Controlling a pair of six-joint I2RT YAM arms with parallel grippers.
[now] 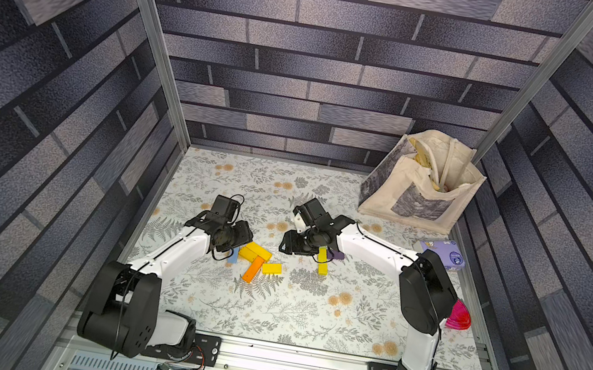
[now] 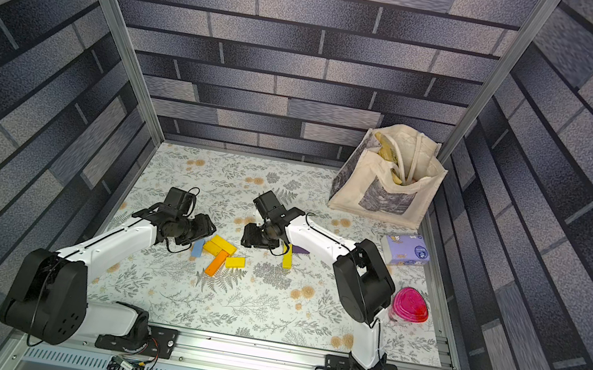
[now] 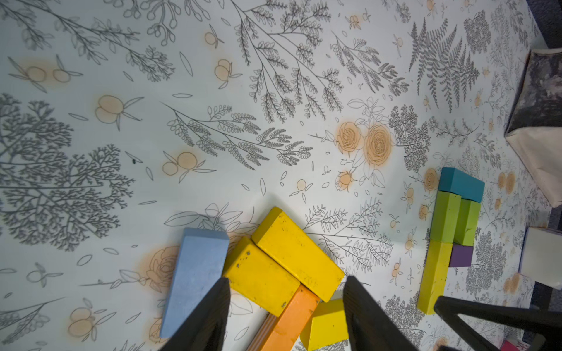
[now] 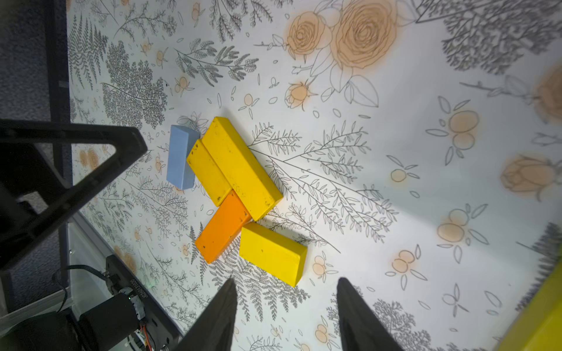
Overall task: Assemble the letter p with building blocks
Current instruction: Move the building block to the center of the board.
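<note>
Blocks lie in two bunches on the flowery cloth (image 1: 265,311). One bunch is a loose pile: a long yellow block (image 3: 299,258), a short yellow block (image 3: 261,275), an orange block (image 3: 289,322), a small yellow block (image 3: 327,323) and a light blue block (image 3: 194,279), all touching or just beside each other. The other bunch, near my right gripper (image 4: 286,281), looks like the letter: a teal block (image 3: 460,184) on top, two lime green blocks (image 3: 445,217) side by side, a purple block (image 3: 460,256), and a long yellow-green block (image 3: 433,276) for the leg. My left gripper (image 3: 287,279) hangs over the pile with its jaws apart and nothing in them. My right gripper has its jaws apart too and holds nothing. I think my job now is to take one block from the pile. To do it well, I should pick the small yellow one, since it has free sides. I should turn my jaws to fit across it, come straight down and squeeze softly. I must not bump the blue one or push the pile. My right gripper should keep off the letter.
</note>
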